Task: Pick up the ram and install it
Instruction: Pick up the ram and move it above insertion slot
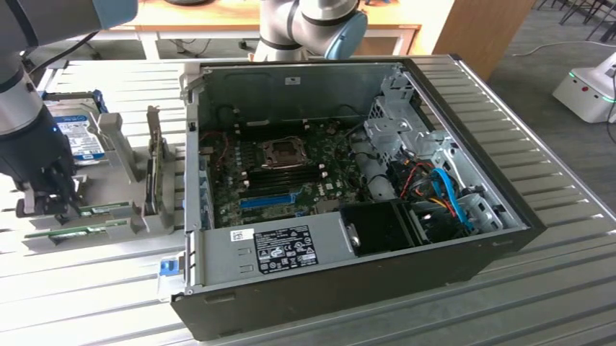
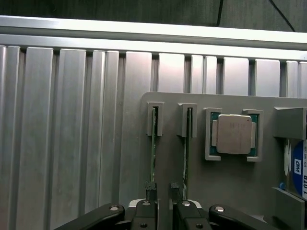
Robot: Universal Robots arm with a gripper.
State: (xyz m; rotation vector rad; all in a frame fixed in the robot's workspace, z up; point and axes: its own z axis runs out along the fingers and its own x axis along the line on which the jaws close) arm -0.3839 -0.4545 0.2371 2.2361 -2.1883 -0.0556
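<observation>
Edgewise, thin green ram (image 2: 153,153)

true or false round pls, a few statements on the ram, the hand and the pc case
1. Two ram sticks stand in slots of the grey holder. True.
2. The hand grips a ram stick. False: it is open and empty, close to the sticks.
3. The computer case is closed. False: its side is open, with the motherboard showing.
4. A processor sits in a holder pocket beside the sticks. True.
5. The hard drive is inside the case. False: it sits in the holder, outside the case.
</observation>
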